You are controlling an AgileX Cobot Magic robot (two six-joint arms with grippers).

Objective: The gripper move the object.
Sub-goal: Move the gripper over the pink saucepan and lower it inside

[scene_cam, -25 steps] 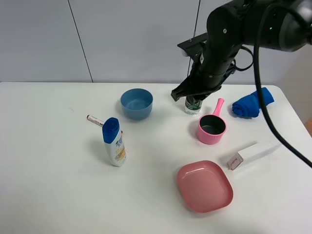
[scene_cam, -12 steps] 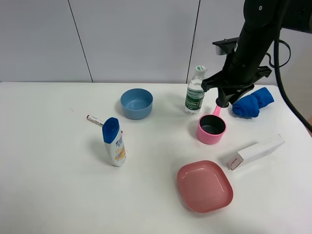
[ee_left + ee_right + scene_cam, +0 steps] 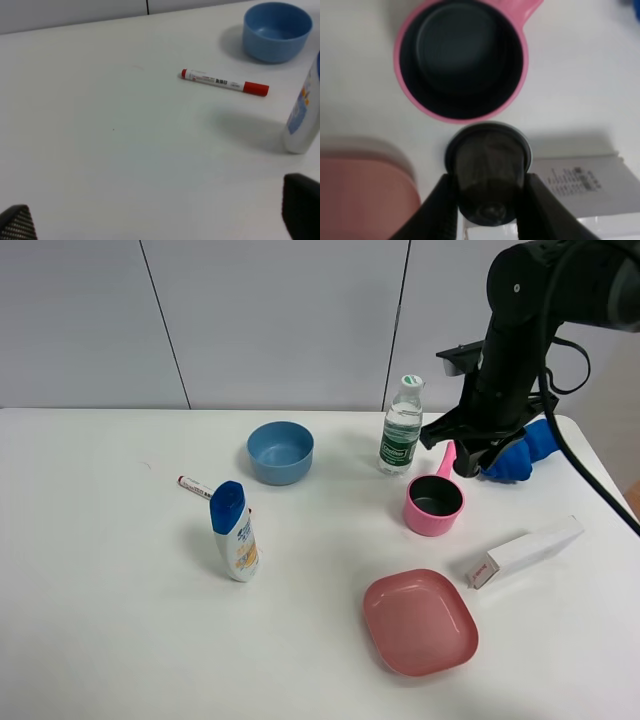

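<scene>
Carrying a small grey capsule beside a pink cup

A white surface (image 3: 100,620) fills the high view. The dark right arm (image 3: 520,330) reaches down from the upper right and ends in the right gripper (image 3: 468,452), which hangs above the handle of a pink cup (image 3: 435,505). One second ago this arm hung over the water bottle (image 3: 400,430) and hid most of it. It has since swung toward the right side of the surface, so the bottle now stands in full view.

Other things on the surface, from larger to smaller:
- a pink square plate (image 3: 420,622) near the front
- a blue bowl (image 3: 280,452) toward the back
- an upright lotion bottle with a blue cap (image 3: 235,535)
- a blue cloth (image 3: 515,455) partly behind the arm
- a white box (image 3: 525,552) lying on its side
- a red-and-white marker (image 3: 193,486)

The smallest item is the capsule (image 3: 490,160), which is grey and shiny. The right wrist camera shows it clamped between the right jaws and off the surface. From there it hangs just beside the cup's rim, with the plate's corner and the box below. From the high view it cannot be made out.

The left gripper (image 3: 159,217) has its jaws spread wide with nothing between them.

The swing suggests the capsule is on its way to the pink cup. The cup, plate and box all lie close beneath it.
</scene>
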